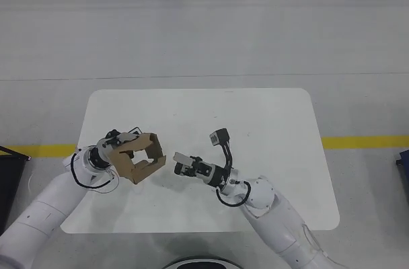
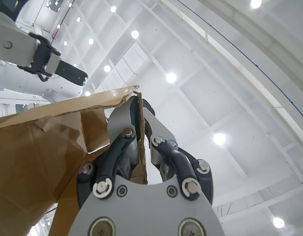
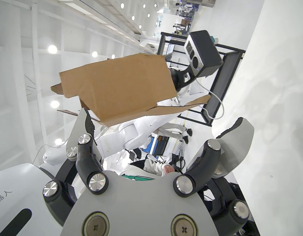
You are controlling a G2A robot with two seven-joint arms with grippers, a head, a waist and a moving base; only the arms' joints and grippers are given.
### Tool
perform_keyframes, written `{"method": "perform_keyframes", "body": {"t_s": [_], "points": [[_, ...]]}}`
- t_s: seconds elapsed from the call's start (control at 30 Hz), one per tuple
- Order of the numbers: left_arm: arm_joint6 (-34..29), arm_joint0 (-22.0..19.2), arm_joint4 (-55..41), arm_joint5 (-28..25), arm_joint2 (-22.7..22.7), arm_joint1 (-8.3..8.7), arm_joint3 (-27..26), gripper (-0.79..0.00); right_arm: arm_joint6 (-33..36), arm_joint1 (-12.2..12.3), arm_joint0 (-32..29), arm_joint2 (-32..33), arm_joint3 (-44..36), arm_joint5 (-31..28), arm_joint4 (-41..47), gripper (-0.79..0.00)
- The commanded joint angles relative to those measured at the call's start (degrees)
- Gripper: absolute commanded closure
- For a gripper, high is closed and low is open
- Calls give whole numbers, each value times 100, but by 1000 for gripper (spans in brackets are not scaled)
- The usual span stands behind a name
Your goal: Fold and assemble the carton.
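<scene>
Pinching a ragged flap of the brown carton (image 1: 138, 160) between closed fingers, the left gripper (image 2: 140, 106) holds it over the table's (image 1: 272, 121) left side, its hollow showing from above. Just beside it hangs the right gripper (image 1: 179, 164), jaws spread wide (gripping nothing), pointed at the carton without touching it.

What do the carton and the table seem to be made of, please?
Carton: brown cardboard, matte, likely corrugated; its edge is ragged and its face creased. Table: smooth white top, perhaps laminate or painted board; the look leaves it open.
</scene>
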Motion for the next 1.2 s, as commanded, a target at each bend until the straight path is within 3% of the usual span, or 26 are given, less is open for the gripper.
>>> {"method": "perform_keyframes", "body": {"t_s": [0.0, 0.27, 0.6, 0.87, 1.17], "points": [[0, 9, 12, 0, -10, 3, -3, 0, 43, 9, -46, 2, -108, -98, -51, -785], [0, 17, 194, 0, -56, -17, 80, 0, 164, 23, -95, -98, -404, -317, -357, -785], [0, 55, 659, -89, -254, -58, 93, 0, -560, -6, -10, -298, -646, 1076, -1475, -785], [0, 132, 868, -116, -401, -89, 58, 0, -800, -19, 12, -381, -818, 1672, -1828, -785], [0, 202, 928, -62, -556, -125, 73, 0, -813, -15, -88, -407, -981, 1407, -1796, -785]]}}
